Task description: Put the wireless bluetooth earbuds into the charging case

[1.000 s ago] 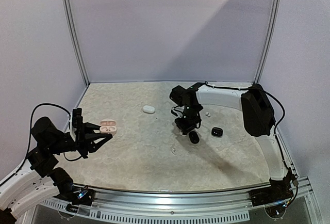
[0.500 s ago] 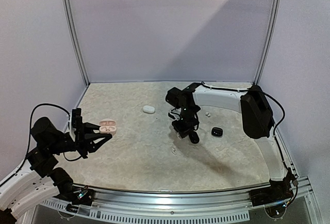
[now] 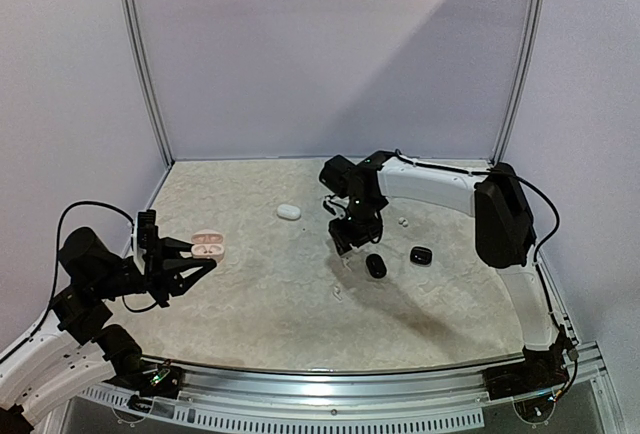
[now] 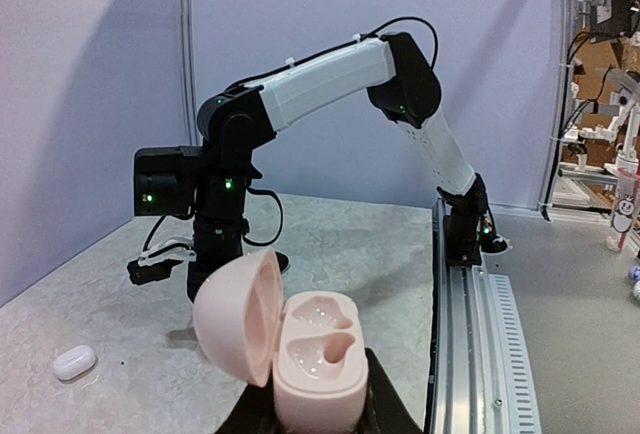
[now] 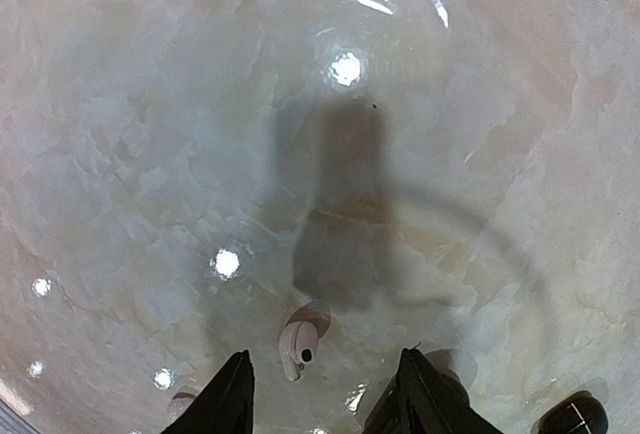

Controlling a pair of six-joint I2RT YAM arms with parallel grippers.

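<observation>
Left tool (image 4: pixel 320 416): clenching on the lower body of the pink charging case (image 4: pixel 312 354), at the left side of the counter (image 5: pixel 150 104).
Pink charging case: sitting upright in the grip, with its lid (image 4: pixel 240 314) hinged open to one side and its two moulded wells facing the left wrist camera.
Right tool (image 5: pixel 325 394): standing released with its fingers apart and gripping nothing, hovering low over the middle of the counter.
Earbud (image 5: pixel 298 342): lying on the counter in line with the gap between the right tool's fingers, just ahead of the tips and touching neither.
Pale item (image 5: pixel 180 401): lying just outside one finger at the bottom edge of the right wrist view, too cropped to identify.
Closed black case (image 3: pixel 376 266): lying on the counter just beside the right tool.
Second black case (image 3: pixel 420 255): lying near the closed black case, on the side away from the left arm.
White case (image 3: pixel 289 212): lying toward the back of the counter, between the two arms.
</observation>
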